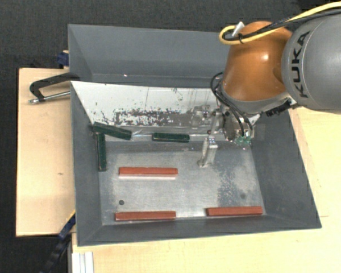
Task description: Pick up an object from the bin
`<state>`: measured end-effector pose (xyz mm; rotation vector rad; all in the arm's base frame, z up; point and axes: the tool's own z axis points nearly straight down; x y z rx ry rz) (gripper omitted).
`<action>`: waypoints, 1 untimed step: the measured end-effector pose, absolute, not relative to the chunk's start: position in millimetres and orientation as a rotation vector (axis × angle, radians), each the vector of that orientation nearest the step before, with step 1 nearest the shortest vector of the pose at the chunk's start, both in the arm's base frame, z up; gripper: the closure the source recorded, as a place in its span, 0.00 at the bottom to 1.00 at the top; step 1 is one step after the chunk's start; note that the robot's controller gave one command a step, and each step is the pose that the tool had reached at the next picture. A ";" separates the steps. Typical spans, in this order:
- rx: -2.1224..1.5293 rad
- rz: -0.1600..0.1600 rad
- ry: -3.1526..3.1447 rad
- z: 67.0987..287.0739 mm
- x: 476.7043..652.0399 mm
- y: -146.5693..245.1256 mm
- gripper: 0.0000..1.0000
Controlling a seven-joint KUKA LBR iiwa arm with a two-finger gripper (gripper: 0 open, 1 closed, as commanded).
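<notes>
Grip state cannot be told from this angle: the gripper (205, 156) shows as one slim metal stem pointing down at the floor of the bin (159, 53), and nothing can be seen held in it. Its tip hangs over bare grey metal in the right half of the bin, toward the back wall, and whether it touches the floor cannot be told.

Nearest to it is a dark green bar (170, 136), lying flat along the foot of the back wall, with its right end just to the left of the gripper and clear of it. Below and to the left of the tip lies a red-brown bar (148, 172), flat and lengthwise across the middle of the floor, also apart from the gripper.

Farther out, 2 more green bars sit in the back left corner: a tilted green bar (112, 132) along the wall and an upright-running green bar (102, 152) beside the left wall, their upper ends close together. Along the front edge lie 2 more red-brown pieces, a front left bar (145, 215) and a front right bar (234, 211), well apart from each other. A small dark speck (121, 203) sits above the front left bar.

Above the gripper, the orange wrist cover (256, 61) and grey arm (321, 56) reach in over the bin's right back corner.
</notes>
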<state>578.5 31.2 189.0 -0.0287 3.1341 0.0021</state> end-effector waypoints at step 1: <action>0.225 0.002 3.131 133.9 550.1 40.8 0.00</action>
